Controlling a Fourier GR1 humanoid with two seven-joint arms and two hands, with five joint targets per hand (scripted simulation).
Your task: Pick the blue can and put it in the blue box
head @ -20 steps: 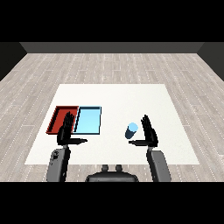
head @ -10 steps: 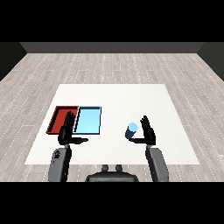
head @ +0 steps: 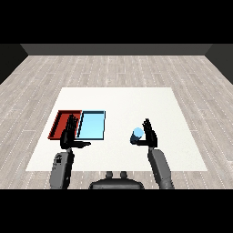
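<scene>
The blue can (head: 137, 134) stands upright on the white table, right of the trays. My right hand (head: 149, 136) is right beside it on its right side, fingers pointing up and fairly straight, thumb reaching under the can's near side; the hand is open. The light blue tray (head: 92, 125) lies left of the can with nothing in it. My left hand (head: 70, 135) is raised, open, fingers straight, over the near edge where the trays meet.
The red tray (head: 61, 123) lies against the blue tray's left side, partly covered by my left hand. The white table (head: 136, 102) reaches far beyond the trays, with grey wood floor around it.
My right hand has moved left, closing the gap to the blue can until it stands against it. The can and my left hand have stayed where they were.
</scene>
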